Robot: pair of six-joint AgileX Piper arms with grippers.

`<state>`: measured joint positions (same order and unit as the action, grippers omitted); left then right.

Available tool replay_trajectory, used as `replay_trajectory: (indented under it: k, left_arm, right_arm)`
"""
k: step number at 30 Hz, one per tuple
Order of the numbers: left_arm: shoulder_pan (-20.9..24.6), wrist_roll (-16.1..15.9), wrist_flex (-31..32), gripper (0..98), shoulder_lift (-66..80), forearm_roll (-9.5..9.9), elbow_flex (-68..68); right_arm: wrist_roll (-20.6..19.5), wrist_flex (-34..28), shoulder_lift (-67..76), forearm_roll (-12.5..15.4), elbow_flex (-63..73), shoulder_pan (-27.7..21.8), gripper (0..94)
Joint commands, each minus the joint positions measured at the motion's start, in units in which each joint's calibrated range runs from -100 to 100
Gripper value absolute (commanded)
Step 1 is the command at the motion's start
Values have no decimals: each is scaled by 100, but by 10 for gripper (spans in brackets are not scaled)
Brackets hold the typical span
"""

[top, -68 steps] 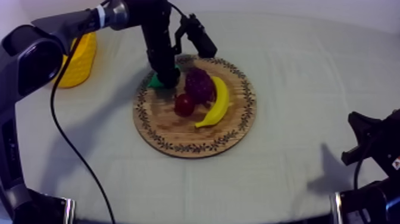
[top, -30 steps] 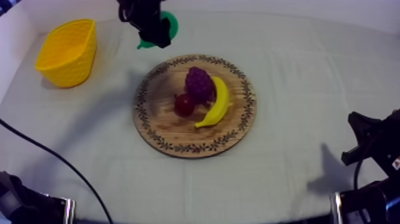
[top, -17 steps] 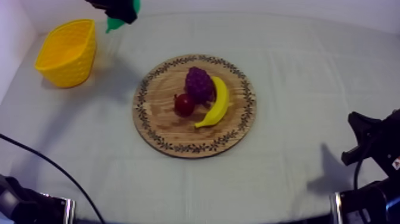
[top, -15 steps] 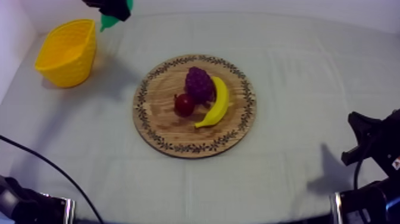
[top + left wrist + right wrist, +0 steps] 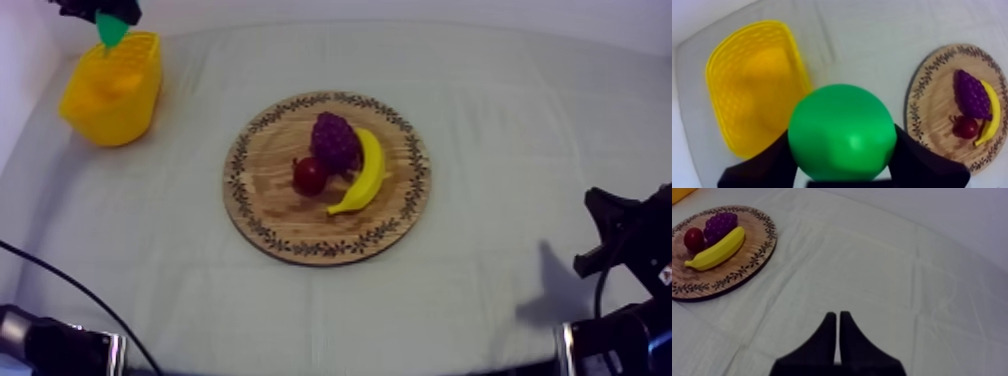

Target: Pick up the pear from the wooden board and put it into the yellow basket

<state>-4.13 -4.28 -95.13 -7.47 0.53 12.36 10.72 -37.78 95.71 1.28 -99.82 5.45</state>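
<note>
Hovering at yellow basket (image 5: 727, 100) rim, left gripper (image 5: 842, 167) clamping pear (image 5: 842, 127), right gripper (image 5: 838, 320) pressed together, empty

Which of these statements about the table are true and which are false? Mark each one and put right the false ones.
1. The left gripper is shut on the pear. True.
2. The pear lies on the wooden board. False: it is held in the air at the yellow basket.
3. The banana lies on the board, beside the bunch of grapes. True.
4. The right gripper is open. False: its fingers lie together, shut on nothing.
5. The small red fruit is in the basket. False: it lies on the board, by the grapes.
</note>
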Motion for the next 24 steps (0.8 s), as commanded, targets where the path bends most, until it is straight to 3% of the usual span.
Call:
replay_trajectory:
  k: [1,12,24]
  left_arm:
    - [221,22,-1,467,19,-21,17]
    - [862,-8,-2,476,-296,-64,247]
    - [1110,-90,343,486,-1754,-70,615]
  right_arm:
    - [0,-4,4,1,5,-1,4]
    - [0,-4,4,1,5,-1,4]
    - [0,-4,4,1,5,-1,4]
